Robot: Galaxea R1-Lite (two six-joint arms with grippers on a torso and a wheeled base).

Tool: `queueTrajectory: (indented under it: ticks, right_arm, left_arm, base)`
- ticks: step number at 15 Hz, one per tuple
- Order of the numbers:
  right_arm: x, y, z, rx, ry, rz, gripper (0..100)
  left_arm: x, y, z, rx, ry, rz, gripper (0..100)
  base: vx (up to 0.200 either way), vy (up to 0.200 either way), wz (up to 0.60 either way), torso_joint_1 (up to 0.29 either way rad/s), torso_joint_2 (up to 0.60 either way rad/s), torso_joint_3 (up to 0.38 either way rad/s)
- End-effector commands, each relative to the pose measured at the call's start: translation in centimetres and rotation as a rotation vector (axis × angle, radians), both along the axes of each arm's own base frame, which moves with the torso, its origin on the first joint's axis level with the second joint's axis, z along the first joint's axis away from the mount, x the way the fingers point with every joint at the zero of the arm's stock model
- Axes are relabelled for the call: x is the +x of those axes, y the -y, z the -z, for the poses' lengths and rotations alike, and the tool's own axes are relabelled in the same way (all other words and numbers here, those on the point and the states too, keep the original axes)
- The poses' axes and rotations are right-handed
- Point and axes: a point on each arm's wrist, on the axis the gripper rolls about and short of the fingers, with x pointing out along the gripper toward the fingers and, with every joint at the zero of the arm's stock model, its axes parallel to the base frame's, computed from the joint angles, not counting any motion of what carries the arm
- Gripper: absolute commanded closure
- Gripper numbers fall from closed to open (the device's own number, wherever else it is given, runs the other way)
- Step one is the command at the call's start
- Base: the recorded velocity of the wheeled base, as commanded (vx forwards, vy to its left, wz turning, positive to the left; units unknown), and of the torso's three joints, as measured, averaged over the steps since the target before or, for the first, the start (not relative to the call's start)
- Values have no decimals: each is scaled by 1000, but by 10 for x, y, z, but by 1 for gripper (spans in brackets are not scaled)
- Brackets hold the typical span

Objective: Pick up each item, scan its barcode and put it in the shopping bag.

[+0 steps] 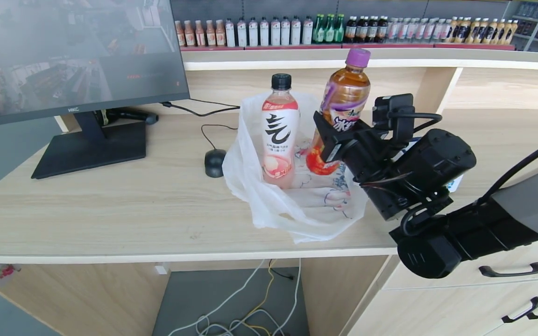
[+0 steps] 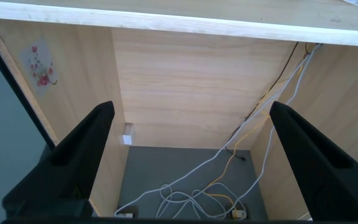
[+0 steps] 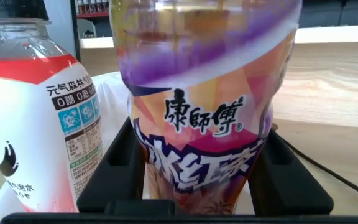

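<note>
My right gripper [image 1: 330, 142] is shut on an amber tea bottle [image 1: 346, 91] with a purple cap, holding it by its lower half. The bottle leans slightly, and its base sits within the mouth of the white plastic shopping bag [image 1: 297, 207] on the desk. Just to its left, a pink drink bottle [image 1: 279, 135] with a black cap stands upright in the bag. The right wrist view has the tea bottle [image 3: 207, 93] between the gripper's [image 3: 197, 177] black fingers [image 3: 114, 165], with the pink bottle [image 3: 36, 124] beside it. My left gripper [image 2: 194, 155] is open below the desk edge.
A monitor [image 1: 73, 56] on a black stand occupies the desk's left, with a black handheld device [image 1: 129, 115] behind it and a mouse [image 1: 214, 162] near the bag. Drawers [image 1: 512, 270] are at the lower right. Loose cables [image 2: 197, 199] lie under the desk. Bottles line the back shelf [image 1: 343, 30].
</note>
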Motion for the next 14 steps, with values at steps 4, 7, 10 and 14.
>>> queueTrajectory:
  ticks: [4, 7, 10, 14]
  right_arm:
    - [16, -2, 18, -47, -20, 33, 100]
    - [21, 6, 20, -66, -20, 64, 100]
    - [23, 10, 24, -73, -31, 72, 100]
    - [23, 5, 29, -81, -43, 62, 100]
  left_arm:
    - [0, 0, 0, 0, 1, -1, 0]
    - [0, 0, 0, 0, 1, -1, 0]
    - [0, 0, 0, 0, 1, -1, 0]
    - [0, 0, 0, 0, 1, -1, 0]
  base:
    - [0, 0, 0, 0, 0, 0]
    - [0, 0, 0, 0, 0, 0]
    - [0, 0, 0, 0, 0, 0]
    - [0, 0, 0, 0, 0, 0]
